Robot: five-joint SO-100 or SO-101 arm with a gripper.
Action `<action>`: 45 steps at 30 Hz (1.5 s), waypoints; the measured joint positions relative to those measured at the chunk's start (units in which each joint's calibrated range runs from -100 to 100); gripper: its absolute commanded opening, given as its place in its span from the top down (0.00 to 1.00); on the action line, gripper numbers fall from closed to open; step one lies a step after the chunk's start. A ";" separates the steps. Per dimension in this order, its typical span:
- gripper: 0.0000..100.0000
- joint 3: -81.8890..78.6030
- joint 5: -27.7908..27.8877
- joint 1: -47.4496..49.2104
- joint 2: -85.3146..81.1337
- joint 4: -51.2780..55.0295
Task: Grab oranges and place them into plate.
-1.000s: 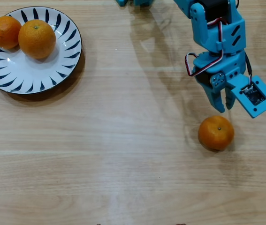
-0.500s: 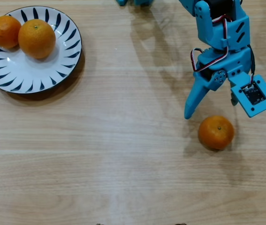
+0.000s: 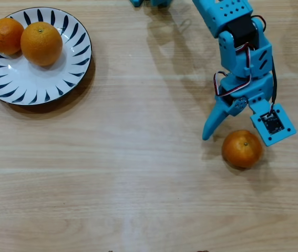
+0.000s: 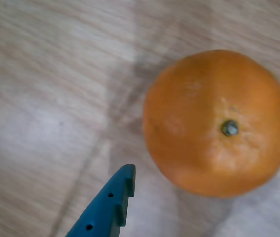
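Overhead view: blue arm [image 3: 238,47] reaches down from top right over a pale wood table [image 3: 138,173]. Gripper [image 3: 235,135] sits just above a loose orange [image 3: 242,148], fingers spread apart, nothing between them; one pointed finger [image 3: 214,119] angles to the orange's upper left, clear of it. Plate [image 3: 20,84] lies at top left, well apart from the arm, holding two oranges [image 3: 41,43] [image 3: 5,35] that touch each other.

Wrist view: the loose orange [image 4: 218,122] fills the right side, stem dot facing up; fingertip [image 4: 115,197] at bottom, beside the fruit, not touching. Picture slightly blurred.
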State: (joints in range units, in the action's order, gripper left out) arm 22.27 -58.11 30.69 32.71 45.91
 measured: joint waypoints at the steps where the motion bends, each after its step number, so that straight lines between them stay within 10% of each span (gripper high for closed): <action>1: 0.53 -1.15 -0.05 0.17 0.00 -2.15; 45: 0.62 -7.17 -1.62 0.42 7.11 -20.33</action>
State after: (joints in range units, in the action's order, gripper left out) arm 15.10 -59.73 31.11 39.82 25.58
